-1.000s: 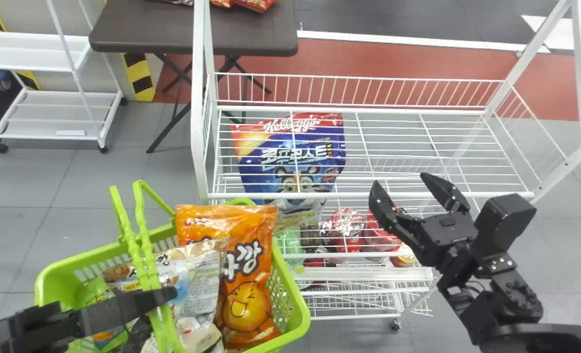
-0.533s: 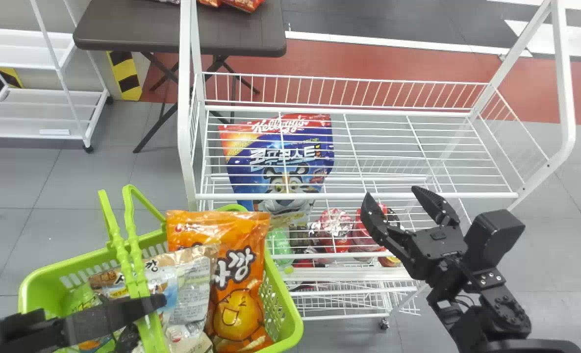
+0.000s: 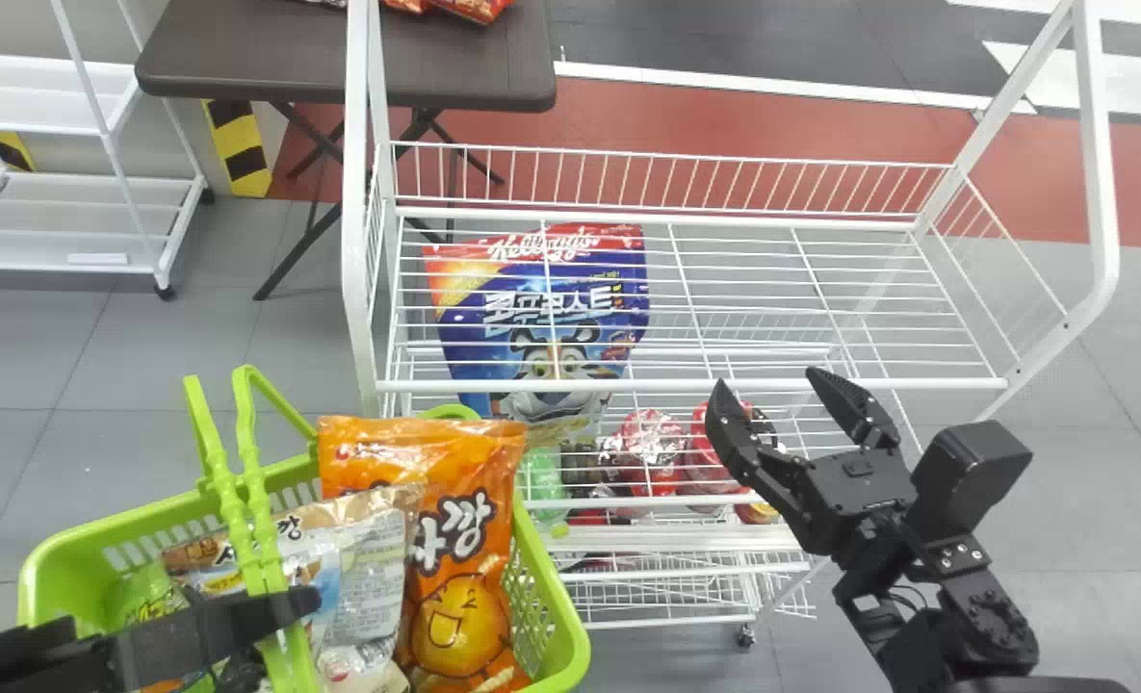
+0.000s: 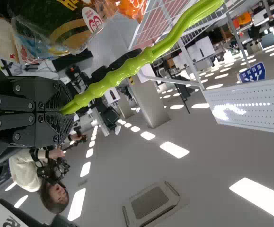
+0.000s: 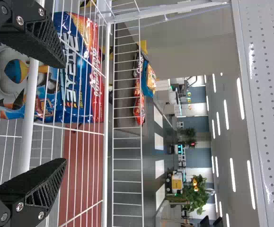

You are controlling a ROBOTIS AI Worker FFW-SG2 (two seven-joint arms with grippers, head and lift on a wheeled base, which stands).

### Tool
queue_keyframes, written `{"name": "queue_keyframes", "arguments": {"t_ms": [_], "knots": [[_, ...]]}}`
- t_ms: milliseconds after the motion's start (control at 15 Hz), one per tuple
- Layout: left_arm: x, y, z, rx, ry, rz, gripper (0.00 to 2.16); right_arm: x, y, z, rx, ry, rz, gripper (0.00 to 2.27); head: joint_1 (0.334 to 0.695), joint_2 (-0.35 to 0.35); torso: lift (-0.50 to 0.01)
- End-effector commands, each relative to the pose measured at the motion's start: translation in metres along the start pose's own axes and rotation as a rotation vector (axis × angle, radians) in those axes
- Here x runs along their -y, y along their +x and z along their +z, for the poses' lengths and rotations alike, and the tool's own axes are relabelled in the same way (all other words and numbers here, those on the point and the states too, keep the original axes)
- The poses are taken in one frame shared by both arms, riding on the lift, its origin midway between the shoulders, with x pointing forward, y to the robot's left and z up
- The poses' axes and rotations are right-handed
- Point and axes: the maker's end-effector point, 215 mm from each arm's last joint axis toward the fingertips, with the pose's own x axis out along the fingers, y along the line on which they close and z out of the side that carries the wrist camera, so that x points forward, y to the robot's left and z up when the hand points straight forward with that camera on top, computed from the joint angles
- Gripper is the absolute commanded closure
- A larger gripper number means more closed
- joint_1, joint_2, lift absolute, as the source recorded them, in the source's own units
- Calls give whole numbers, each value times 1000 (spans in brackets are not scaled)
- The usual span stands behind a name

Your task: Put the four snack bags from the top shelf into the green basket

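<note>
At the lower left of the head view, the left gripper (image 3: 302,603) is closed on the upright handle (image 3: 258,539) of the green basket (image 3: 572,621), where an orange snack bag (image 3: 462,616) stands beside a tan snack bag (image 3: 368,568). Right of centre, the right gripper (image 3: 766,378) has its fingers spread wide around nothing, near the front rail of the top shelf (image 3: 695,385); a blue cereal pouch (image 3: 580,289) shows through that shelf's wires.

- A large indoor hall, part shop, part lab or office by its look
- Shop-like: white wire rack (image 3: 686,385), cereal bag (image 3: 479,337), green basket (image 3: 568,640) with snack bags (image 3: 454,491)
- Workplace-like: yellow-black striped marking (image 3: 239,144), ceiling light panels (image 4: 174,149)
</note>
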Motion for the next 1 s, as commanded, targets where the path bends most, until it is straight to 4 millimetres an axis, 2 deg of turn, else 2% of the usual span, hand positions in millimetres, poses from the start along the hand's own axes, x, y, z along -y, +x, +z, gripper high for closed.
{"name": "queue_keyframes", "arguments": {"t_ms": [0, 733, 933], "knots": [[3, 0, -1, -2, -2, -10, 2148, 2, -1, 1, 2, 3, -3, 127, 695, -148, -4], [3, -4, -8, -7, -19, -3, 2148, -2, -8, -5, 0, 19, -14, 130, 695, -155, -4], [6, -4, -10, -9, -19, -5, 2148, -3, -12, -1, 15, 16, -21, 130, 695, -151, -4]]}}
